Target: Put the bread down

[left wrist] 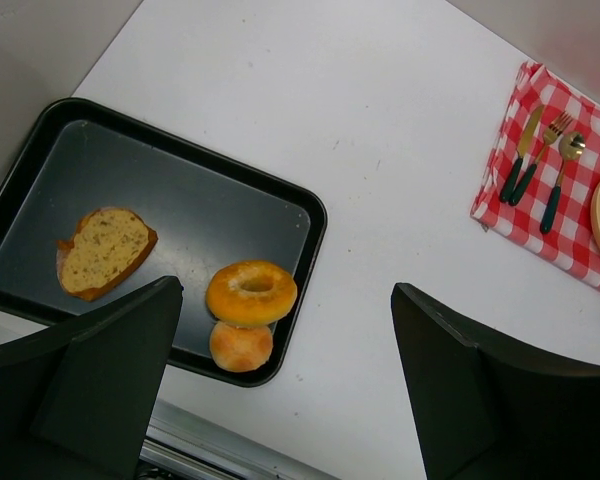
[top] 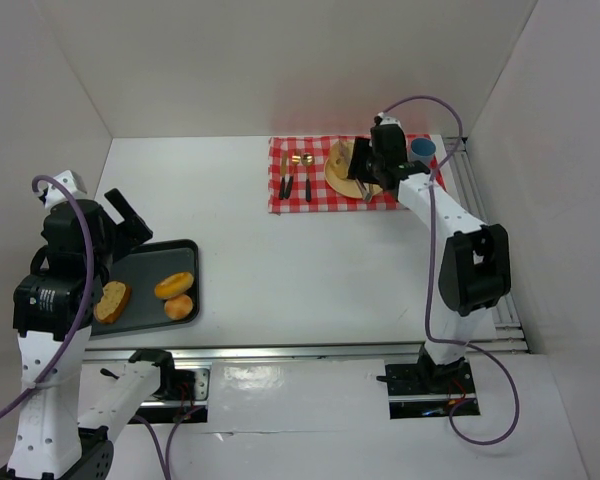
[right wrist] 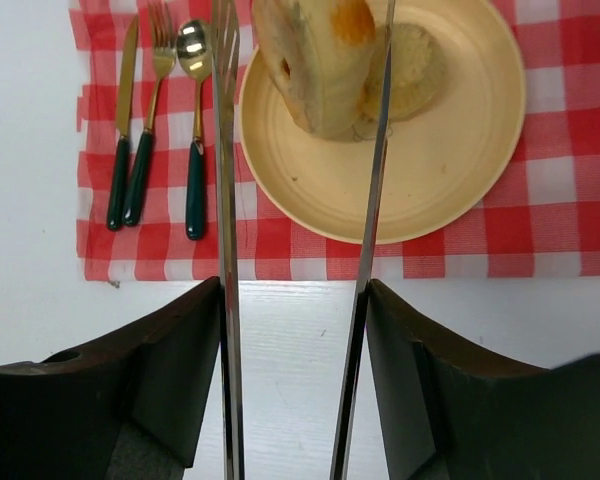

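the bread (right wrist: 315,65) is between the open tongs (right wrist: 226,200), overlapping the plate (right wrist: 420,190) in view; the tongs are held by the right gripper (right wrist: 295,300). the left gripper (left wrist: 285,300) is spread wide above the tray (left wrist: 60,170), idle. the bread's top is cut off, and its contact with the plate cannot be told.

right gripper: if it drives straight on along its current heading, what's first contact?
The right gripper leads with its tongs, which straddle a bread piece that overlaps the plate in view. Going on, the tong tips would likely meet the plate first. Depth is unclear.
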Controlling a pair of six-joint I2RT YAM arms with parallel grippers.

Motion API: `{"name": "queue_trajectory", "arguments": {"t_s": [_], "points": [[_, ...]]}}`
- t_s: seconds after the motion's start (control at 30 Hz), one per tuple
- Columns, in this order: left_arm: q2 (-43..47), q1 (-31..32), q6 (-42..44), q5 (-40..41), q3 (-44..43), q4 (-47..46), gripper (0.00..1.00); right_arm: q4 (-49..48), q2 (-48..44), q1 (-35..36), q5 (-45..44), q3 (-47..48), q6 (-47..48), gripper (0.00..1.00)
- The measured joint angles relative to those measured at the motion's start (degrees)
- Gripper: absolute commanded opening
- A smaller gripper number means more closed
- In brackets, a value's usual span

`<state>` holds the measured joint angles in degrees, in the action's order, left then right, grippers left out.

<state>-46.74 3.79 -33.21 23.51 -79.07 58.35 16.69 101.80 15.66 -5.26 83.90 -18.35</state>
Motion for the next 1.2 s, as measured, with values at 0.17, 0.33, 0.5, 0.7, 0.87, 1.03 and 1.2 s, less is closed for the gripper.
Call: {"name": "queue_trajectory", "arguments": {"t_s": [0.17, 0.33, 0.5, 0.7, 0.87, 1.03, 1.2], "points": [[0.0, 0.0, 0.0, -0.4, 0.0, 0.0, 0.99, 0.6, -8.9, 1.4, -4.1, -2.0, 1.0, 0.64], [0.0, 0.0, 0.0, -0.5, 0.0, 0.0, 0.99, 0.5, -19.5, 2.8, -7.0, -7.1, 1.7, 0.64], [-0.2, 0.0, -0.1, -1.0, 0.0, 0.0, 0.99, 0.5, -27.9, 7.5, -5.9, -17.1, 1.7, 0.64], [-0.9, 0.0, -0.1, -2.4, 0.0, -0.1, 0.99, -0.9, -30.9, 22.3, 2.8, -31.2, 3.3, 0.64], [-1.5, 0.0, 0.0, -2.8, 0.0, -0.1, 0.99, -4.0, -27.5, 32.9, 3.0, -34.2, 4.8, 0.66], [-1.8, 0.0, -0.1, -3.0, 0.5, -0.3, 0.99, -10.6, -20.5, 37.7, -0.7, -37.3, 4.7, 0.73], [-1.8, 0.0, -0.1, -3.2, 0.9, -0.5, 0.99, -14.2, -15.7, 38.6, -4.1, -39.0, 4.9, 0.88]]}}
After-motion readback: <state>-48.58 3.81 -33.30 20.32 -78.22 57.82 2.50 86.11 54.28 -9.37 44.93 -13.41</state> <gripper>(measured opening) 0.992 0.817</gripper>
